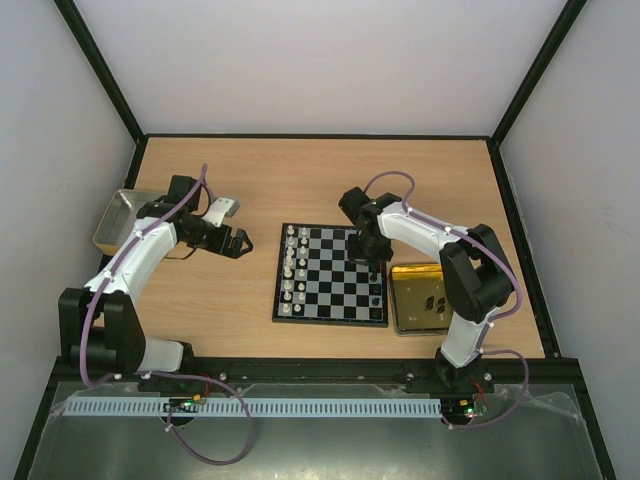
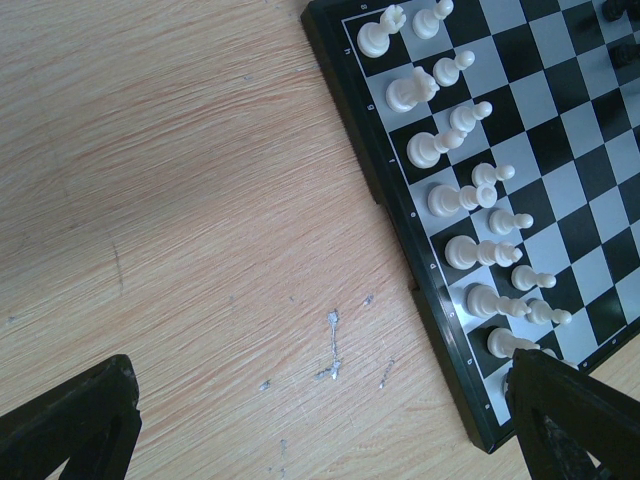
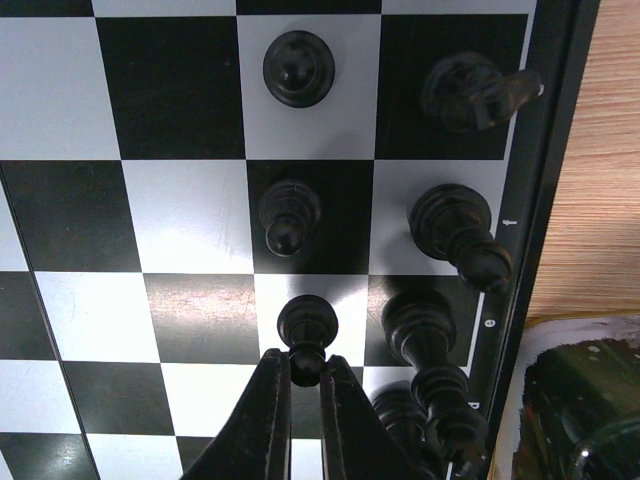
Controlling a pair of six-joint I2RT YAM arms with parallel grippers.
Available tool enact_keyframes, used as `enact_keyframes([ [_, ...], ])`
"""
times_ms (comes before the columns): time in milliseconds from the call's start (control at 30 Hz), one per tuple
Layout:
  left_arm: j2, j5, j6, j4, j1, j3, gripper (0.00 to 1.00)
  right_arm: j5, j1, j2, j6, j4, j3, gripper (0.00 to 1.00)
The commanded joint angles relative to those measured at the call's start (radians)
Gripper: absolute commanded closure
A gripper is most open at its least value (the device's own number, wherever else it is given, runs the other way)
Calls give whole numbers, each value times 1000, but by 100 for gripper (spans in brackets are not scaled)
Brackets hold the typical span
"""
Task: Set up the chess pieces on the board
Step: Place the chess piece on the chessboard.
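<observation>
The board (image 1: 345, 292) lies mid-table. White chess pieces (image 1: 291, 270) stand in two columns along its left side, seen closer in the left wrist view (image 2: 470, 195). Black chess pieces (image 3: 455, 235) line the right edge, with two black pawns (image 3: 288, 215) one column in. My right gripper (image 3: 305, 372) is shut on the head of a third black pawn (image 3: 306, 325), whose base is over a white square in that pawn column. My left gripper (image 2: 320, 365) is open over bare table left of the board, with nothing between its fingers (image 2: 80, 420).
A gold tin (image 1: 425, 298) sits against the board's right side, under the right arm. A silver tray (image 1: 122, 220) stands at the far left edge. Black frame rails border the table.
</observation>
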Motion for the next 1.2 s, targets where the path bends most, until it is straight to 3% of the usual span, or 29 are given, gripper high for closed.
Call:
enact_keyframes([
  [0,-15,0,-3,-4,-6,-11,1,0,6,7,-13,-8,7,95],
  [1167,-3,9,1,-15,-6,-4,1,-29,6,3,-46,-18,-25,88],
])
